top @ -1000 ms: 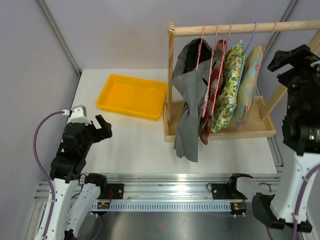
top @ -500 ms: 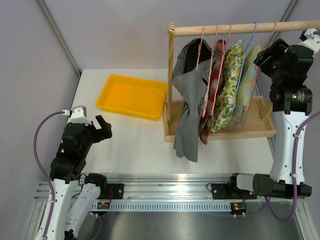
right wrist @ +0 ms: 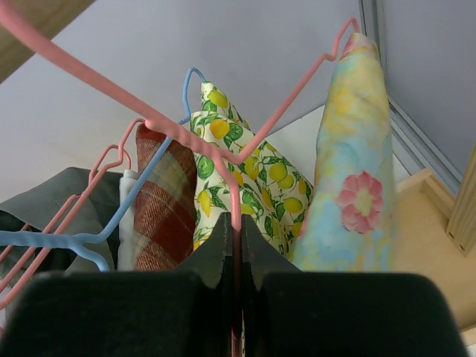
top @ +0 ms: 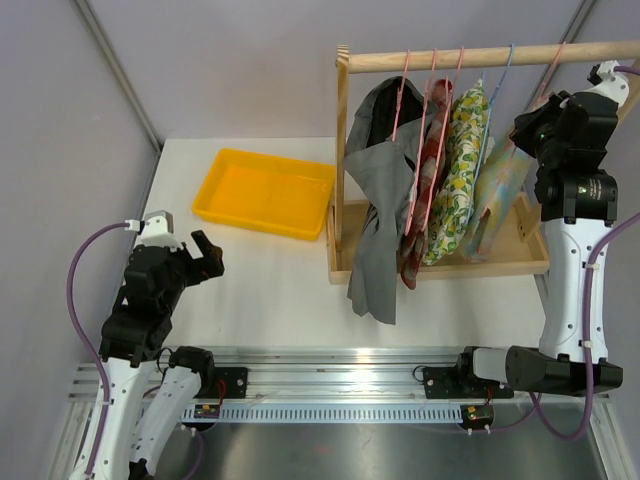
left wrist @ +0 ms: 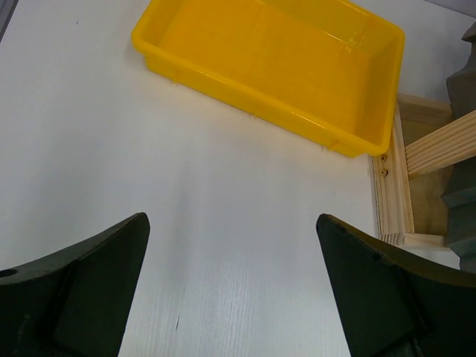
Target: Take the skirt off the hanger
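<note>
Since a second ago: gone from high and wide at the three o'clock edge, down to the one o'clock end of the rack, and now clenched with the right tool [right wrist: 236,242] on the wire of the pink hanger [right wrist: 186,137]. Pulled askew toward three o'clock along with it, the floral skirt [top: 500,180], still draped on that hanger, hem down in the rack's base tray [top: 530,262]. Nothing changed at the left tool [left wrist: 232,219]: released, spread wide, hovering over the worktop [left wrist: 186,223] at eight o'clock.

Hard to make out from above: the pink hanger's hook against the rod [top: 450,57], faint and partly masked by the right arm. Cannot tell whether hooked on or lifted off. Visible in the wrist view: the gripped wire below the fingertips.

In the base tray: hems of the lemon-print garment [top: 458,170], the plaid garment [top: 428,170] and the floral skirt. Spilling over its seven o'clock lip onto the worktop, the grey garment [top: 378,210]. At ten o'clock on the worktop, apart from the rack, the yellow tray [left wrist: 245,104].
</note>
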`<state>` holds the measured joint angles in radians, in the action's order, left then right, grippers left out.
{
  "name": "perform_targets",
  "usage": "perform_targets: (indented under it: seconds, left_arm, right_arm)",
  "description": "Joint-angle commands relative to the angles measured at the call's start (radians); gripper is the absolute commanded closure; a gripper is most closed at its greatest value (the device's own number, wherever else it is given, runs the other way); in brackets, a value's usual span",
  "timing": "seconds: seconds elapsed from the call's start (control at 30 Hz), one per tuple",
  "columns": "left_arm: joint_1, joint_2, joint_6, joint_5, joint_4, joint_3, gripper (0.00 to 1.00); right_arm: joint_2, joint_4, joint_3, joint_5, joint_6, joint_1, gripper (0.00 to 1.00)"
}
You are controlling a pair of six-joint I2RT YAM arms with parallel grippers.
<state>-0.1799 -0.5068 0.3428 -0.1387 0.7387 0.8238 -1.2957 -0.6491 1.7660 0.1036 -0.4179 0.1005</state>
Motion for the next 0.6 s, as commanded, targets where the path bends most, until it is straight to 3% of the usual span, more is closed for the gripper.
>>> perform_targets:
  seconds: [0.0, 0.17, 0.3, 0.43, 0.57]
  left_arm:
    - [-0.001, -0.001, -0.021, 0.016, -0.041, 0.003, 0.01]
    - [0.000, 0.004, -0.044, 0.068, -0.077, 0.028, 0.01]
    - [-0.006, -0.088, -0.038, 0.158, -0.120, 0.141, 0.01]
    - [-0.056, -0.235, -0.074, 0.212, -0.157, 0.425, 0.01]
    - [-0.226, -0.430, -0.120, 0.254, -0.121, 0.727, 0.01]
  right_arm:
    - [0.004, 0.002, 0.035, -0.018, 0.017, 0.004, 1.00]
    - [0.022, -0.061, 0.165, -0.012, 0.047, 0.004, 1.00]
    - [0.079, -0.106, 0.223, 0.037, 0.054, 0.004, 1.00]
    - [0.156, -0.175, 0.242, 0.073, 0.051, 0.004, 1.00]
    - [0.269, -0.254, 0.243, 0.079, 0.028, 0.004, 1.00]
